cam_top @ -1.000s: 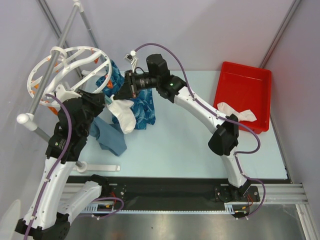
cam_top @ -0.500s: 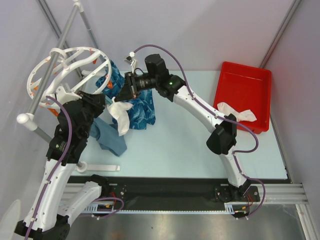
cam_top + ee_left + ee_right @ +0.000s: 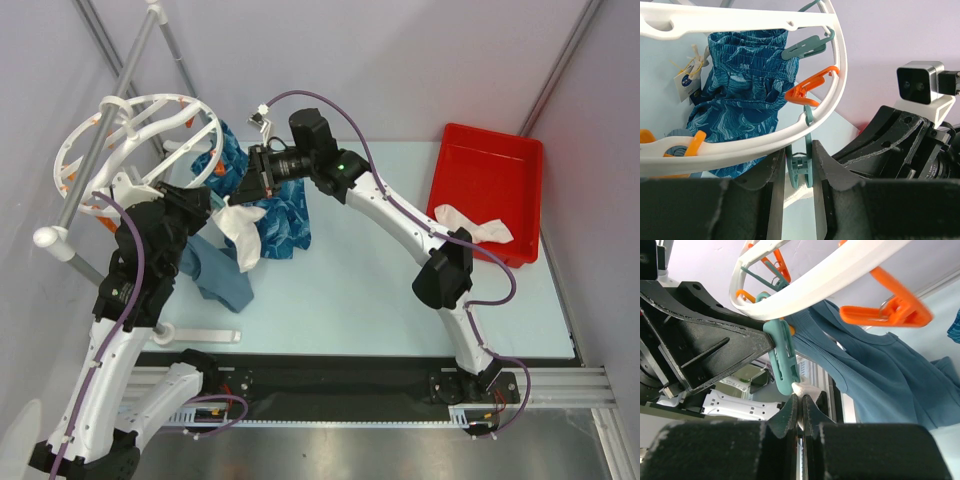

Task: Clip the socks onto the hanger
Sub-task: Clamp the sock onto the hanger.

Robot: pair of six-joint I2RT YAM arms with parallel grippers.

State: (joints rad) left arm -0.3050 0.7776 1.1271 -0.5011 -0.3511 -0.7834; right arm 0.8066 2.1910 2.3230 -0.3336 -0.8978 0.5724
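Sock point(image 3: 243, 235) — white, crumpled — pinched by right gripper point(image 3: 800, 400); left gripper point(image 3: 799, 159) squeezes teal clip point(image 3: 801, 171).

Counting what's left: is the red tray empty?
No, a white sock lies inside the red tray.

The pale blue table point(image 3: 370, 280) carries a red tray point(image 3: 500, 170) at its far right corner, a white sock point(image 3: 470, 222) lying in the tray's near end, and the rack's white foot point(image 3: 200, 333) rests along its near left edge.
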